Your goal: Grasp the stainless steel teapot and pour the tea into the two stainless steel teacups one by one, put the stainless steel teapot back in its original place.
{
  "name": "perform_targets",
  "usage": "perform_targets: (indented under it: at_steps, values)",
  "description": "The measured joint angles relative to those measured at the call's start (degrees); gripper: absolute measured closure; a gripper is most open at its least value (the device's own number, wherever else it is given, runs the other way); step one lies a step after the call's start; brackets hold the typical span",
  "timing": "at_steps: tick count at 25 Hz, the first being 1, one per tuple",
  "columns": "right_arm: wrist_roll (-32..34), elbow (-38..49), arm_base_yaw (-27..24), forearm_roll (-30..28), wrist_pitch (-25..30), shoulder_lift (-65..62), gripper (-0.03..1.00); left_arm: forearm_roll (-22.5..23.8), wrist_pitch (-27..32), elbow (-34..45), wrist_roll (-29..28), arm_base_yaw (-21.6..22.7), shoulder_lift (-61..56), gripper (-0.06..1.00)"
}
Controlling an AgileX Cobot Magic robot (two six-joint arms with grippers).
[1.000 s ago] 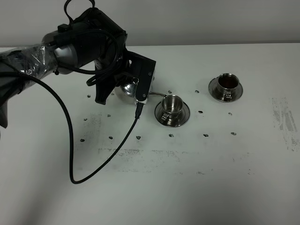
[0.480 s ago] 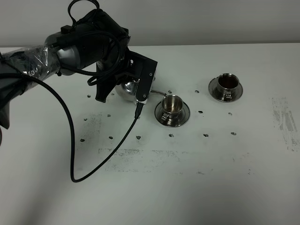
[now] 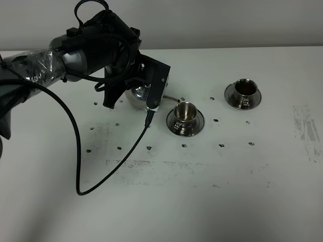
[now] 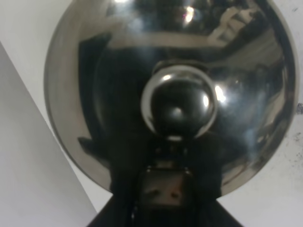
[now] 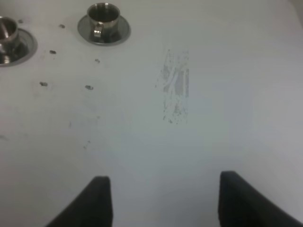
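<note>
Teapot (image 3: 137, 95) sits low over the tabletop (image 3: 212, 181), just beside the near cup (image 3: 185, 114) on my left arm's side. Handle-to-spout axis points at that cup. Left pincer (image 4: 163, 189) is clamped tight at the handle end, behind the lid knob (image 4: 180, 106). Far cup (image 3: 245, 88) holds dark tea. Right pincer (image 5: 161, 201) gapes empty, well apart.
</note>
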Motion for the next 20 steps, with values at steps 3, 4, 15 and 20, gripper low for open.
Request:
perform_targets:
  at_steps: [3,4,15,20]
  values:
    - [0.00,0.00,0.00,0.00,0.00,0.00,0.46,0.70,-0.61,0.00,0.00,0.00,0.00,0.75]
    - [0.00,0.00,0.00,0.00,0.00,0.00,0.46,1.02,-0.90,0.00,0.00,-0.06,0.00,0.75]
    - [0.00,0.00,0.00,0.00,0.00,0.00,0.46,1.83,-2.15,0.00,0.59,-0.67,0.00,0.75]
    - [0.00,0.00,0.00,0.00,0.00,0.00,0.46,2.45,-2.48,0.00,1.11,-0.67,0.00,0.75]
